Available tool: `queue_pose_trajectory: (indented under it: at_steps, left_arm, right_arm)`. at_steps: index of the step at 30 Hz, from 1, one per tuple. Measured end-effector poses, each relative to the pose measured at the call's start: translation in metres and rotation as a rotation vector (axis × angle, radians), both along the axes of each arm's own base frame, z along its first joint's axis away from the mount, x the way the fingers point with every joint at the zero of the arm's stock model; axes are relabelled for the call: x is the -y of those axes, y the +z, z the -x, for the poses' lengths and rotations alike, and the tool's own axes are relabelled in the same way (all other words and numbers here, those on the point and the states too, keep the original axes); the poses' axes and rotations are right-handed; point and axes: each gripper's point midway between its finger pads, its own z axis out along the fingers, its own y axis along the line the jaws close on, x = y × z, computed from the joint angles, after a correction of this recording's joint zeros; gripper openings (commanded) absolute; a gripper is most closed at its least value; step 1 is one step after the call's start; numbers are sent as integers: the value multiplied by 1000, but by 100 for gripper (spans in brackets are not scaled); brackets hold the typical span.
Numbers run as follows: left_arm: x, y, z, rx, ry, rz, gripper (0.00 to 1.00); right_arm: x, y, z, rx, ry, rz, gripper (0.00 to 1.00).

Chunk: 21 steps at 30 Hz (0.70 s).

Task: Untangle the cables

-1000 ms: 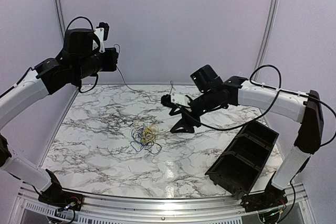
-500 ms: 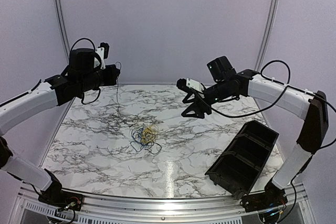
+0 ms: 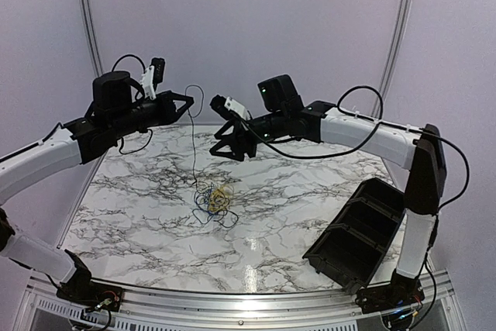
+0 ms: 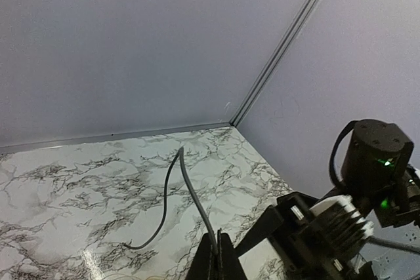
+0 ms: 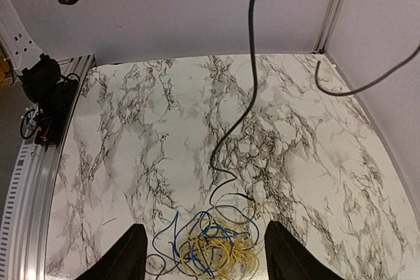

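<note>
The cables (image 3: 215,201) (image 5: 211,248) lie in a yellow, blue and black tangle near the middle of the marble table (image 3: 132,218). One black cable (image 3: 192,145) (image 4: 192,193) (image 5: 252,50) rises from it to the left gripper (image 3: 188,101) (image 4: 217,254), which is pinched tight on it high above the tabletop. The right gripper (image 3: 225,151) (image 5: 207,254) hovers over the tangle (just beside the raised strand) with its fingers (image 5: 126,257) spread wide and nothing between them, and a black bin (image 3: 360,226) sits at the table's near right, well apart.

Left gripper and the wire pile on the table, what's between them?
One thin black cable hangs from the shut left gripper down to the yellow and blue tangle. The top view shows it best.
</note>
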Motion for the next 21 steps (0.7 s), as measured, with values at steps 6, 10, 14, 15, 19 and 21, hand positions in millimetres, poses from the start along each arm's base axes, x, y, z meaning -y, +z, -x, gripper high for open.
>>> queue_pose_trajectory:
  at_steps: [6,10,14,15,19,21]
  left_arm:
    - [-3,30,15,57,-31,63,0]
    - [-5,37,18,73,-34,78,0]
    - [-5,35,18,67,-33,79,0]
    - [-5,34,18,64,-33,78,0]
    - [-6,33,17,60,-32,79,0]
    - [-6,33,17,59,-30,80,0]
  right_arm:
    - [-37,-16,-7,-37,-14,-13,60]
    - [-51,-18,-11,-48,-18,-33,49]
    - [-56,-12,-9,-63,-16,-50,37]
    - [-57,-9,-8,-67,-12,-57,37]
    - [-65,11,0,-73,26,-104,25]
    - [-70,22,4,-70,45,-131,16]
